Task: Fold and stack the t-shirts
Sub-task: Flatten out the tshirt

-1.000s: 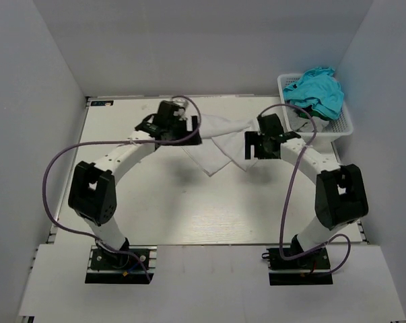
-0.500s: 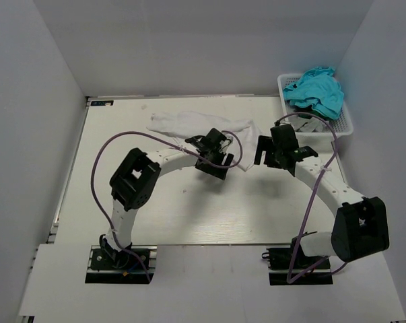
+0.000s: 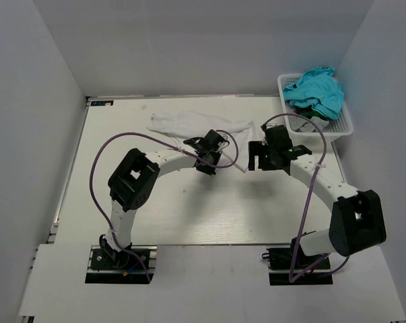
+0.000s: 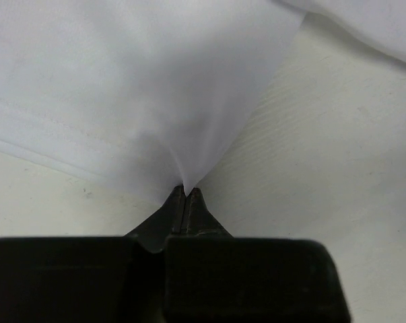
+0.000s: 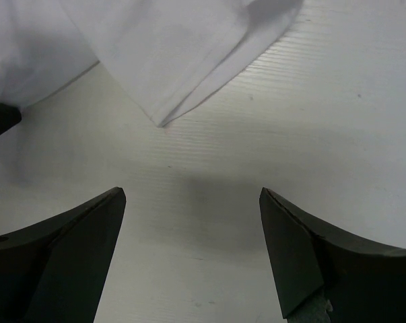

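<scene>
White lattice basket [image 3: 343, 125] sits far right on table [image 3: 162, 208].

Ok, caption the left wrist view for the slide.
Left arm's jaws shut on a pinch of the white t-shirt, cloth fanning out from the grip over the table.

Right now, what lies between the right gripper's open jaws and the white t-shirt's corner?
Only bare table: the right wrist view shows nothing between the right gripper and the white t-shirt, whose corner points toward it.
</scene>
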Controlling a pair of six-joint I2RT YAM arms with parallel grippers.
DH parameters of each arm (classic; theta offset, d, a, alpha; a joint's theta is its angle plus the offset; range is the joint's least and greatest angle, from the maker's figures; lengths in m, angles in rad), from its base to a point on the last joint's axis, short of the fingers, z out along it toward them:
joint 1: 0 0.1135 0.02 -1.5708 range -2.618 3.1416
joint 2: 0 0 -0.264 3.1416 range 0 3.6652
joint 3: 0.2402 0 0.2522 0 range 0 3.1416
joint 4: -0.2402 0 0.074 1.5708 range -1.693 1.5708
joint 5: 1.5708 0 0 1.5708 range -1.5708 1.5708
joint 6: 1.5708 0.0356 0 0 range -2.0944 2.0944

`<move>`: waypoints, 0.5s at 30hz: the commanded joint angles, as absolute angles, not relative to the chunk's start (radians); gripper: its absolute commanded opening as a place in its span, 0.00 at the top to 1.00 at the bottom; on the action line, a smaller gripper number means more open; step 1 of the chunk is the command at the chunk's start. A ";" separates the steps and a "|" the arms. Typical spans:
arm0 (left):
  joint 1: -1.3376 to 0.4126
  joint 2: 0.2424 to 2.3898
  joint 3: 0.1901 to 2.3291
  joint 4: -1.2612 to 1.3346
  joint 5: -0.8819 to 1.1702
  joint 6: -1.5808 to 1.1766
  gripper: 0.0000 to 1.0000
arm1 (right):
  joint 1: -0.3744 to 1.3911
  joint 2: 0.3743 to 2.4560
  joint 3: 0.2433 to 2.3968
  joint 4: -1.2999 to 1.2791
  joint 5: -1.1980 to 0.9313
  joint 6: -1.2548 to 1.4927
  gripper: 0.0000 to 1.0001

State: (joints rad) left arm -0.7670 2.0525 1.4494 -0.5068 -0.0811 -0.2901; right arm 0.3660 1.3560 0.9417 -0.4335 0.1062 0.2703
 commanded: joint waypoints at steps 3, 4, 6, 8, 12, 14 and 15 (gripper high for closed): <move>-0.759 2.013 1.396 -0.522 -0.094 -0.337 1.00 | 0.426 1.471 1.002 -0.361 0.048 0.143 0.14; -0.759 2.013 1.387 -0.522 -0.094 -0.337 1.00 | 0.428 1.494 1.005 -0.335 0.051 0.117 0.12; -0.759 2.013 1.375 -0.522 -0.115 -0.357 1.00 | 0.440 1.540 1.009 -0.293 0.035 0.091 0.10; -0.759 2.013 1.365 -0.522 -0.115 -0.368 1.00 | 0.452 1.571 1.022 -0.266 0.009 0.065 0.10; -0.759 2.003 1.353 -0.522 -0.115 -0.377 1.00 | 0.474 1.640 1.026 -0.184 -0.005 0.044 0.10; -0.759 2.003 1.353 -0.522 -0.115 -0.377 1.00 | 0.476 1.670 1.028 -0.172 0.059 0.046 0.10; -0.759 2.003 1.353 -0.522 -0.115 -0.386 1.00 | 0.474 1.687 1.028 -0.166 0.070 0.048 0.10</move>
State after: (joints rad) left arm -0.7628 2.0182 1.3872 -0.4610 -0.0975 -0.3676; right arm 0.4686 1.6581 0.9890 -0.2382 0.0288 0.0738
